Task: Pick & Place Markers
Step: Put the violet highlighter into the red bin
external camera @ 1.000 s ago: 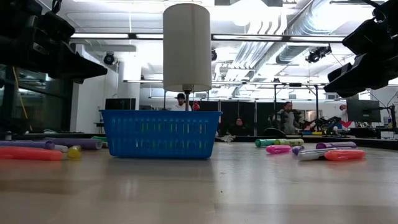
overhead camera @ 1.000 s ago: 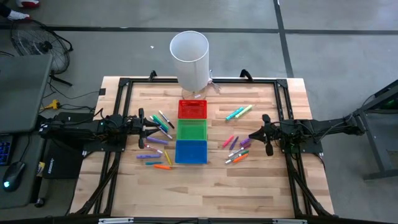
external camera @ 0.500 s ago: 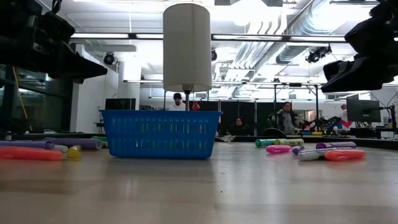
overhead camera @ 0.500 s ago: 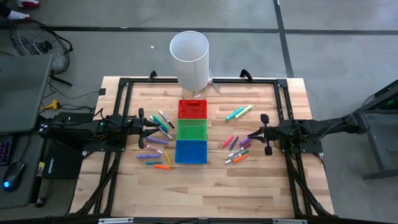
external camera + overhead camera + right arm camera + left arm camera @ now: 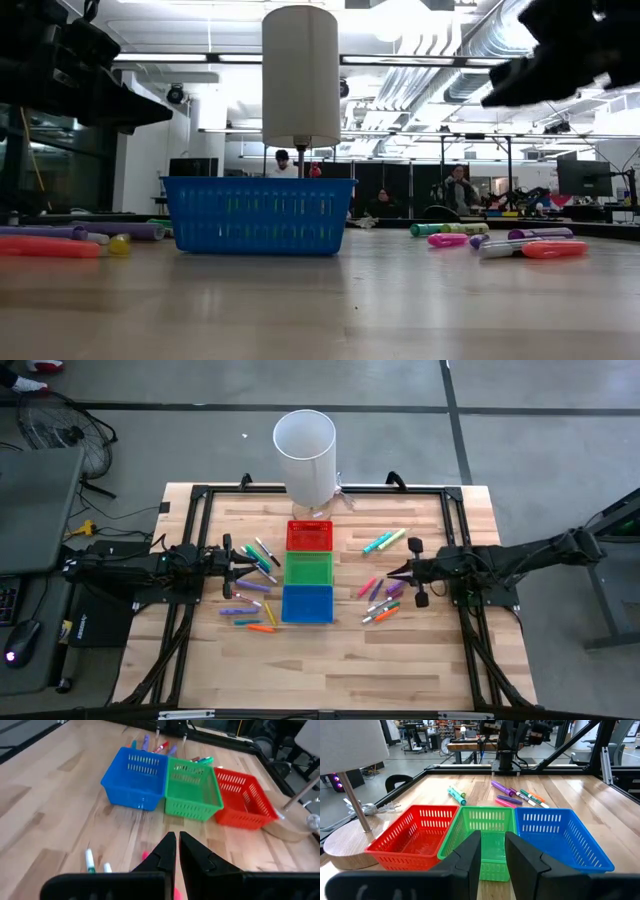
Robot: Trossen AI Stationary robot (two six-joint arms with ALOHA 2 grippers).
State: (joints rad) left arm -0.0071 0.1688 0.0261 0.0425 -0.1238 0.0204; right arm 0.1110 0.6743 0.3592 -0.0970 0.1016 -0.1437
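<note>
Many thin markers in mixed colours lie flat on the wooden table in two groups. One group (image 5: 252,568) lies left of the bins, the other (image 5: 380,598) right of them, with a green-yellow pair (image 5: 384,541) farther back. My left gripper (image 5: 228,560) hangs over the left group, a little open and empty; its wrist view (image 5: 493,852) looks onto the bins. My right gripper (image 5: 403,573) is shut and empty, above the right group; a pink marker (image 5: 145,855) and white-green ones (image 5: 90,861) show under it.
A red bin (image 5: 310,535), a green bin (image 5: 309,569) and a blue bin (image 5: 307,603) stand in a row at the table's middle. A lamp with a white cylinder shade (image 5: 305,445) stands at the far edge. People are in the room behind (image 5: 462,190).
My right gripper has gone toward the table's left, over the right group of markers, and has risen. The markers and bins have not moved.
</note>
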